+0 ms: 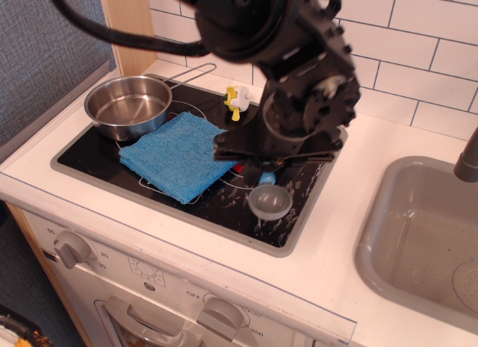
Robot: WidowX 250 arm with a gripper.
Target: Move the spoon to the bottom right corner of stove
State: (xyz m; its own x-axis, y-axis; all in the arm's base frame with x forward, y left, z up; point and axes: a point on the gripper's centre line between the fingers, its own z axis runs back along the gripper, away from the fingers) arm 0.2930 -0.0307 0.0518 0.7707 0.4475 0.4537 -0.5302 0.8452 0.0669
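Note:
The spoon point(269, 198) has a round grey bowl and a short light-blue handle. My gripper point(267, 172) is shut on the handle and holds the spoon over the front right part of the stove point(194, 201), with the bowl hanging low above the glass. The stove is a black glossy cooktop with a grey rim, white rings and white smears. The arm hides most of the red burner circle point(237, 169). I cannot tell if the bowl touches the glass.
A blue cloth point(183, 154) lies on the stove's middle. A steel pan point(128, 105) sits at its back left. A yellow-and-white toy figure point(237, 100) stands at the back edge. A grey sink point(422, 239) is on the right. Knobs point(72, 249) line the front panel.

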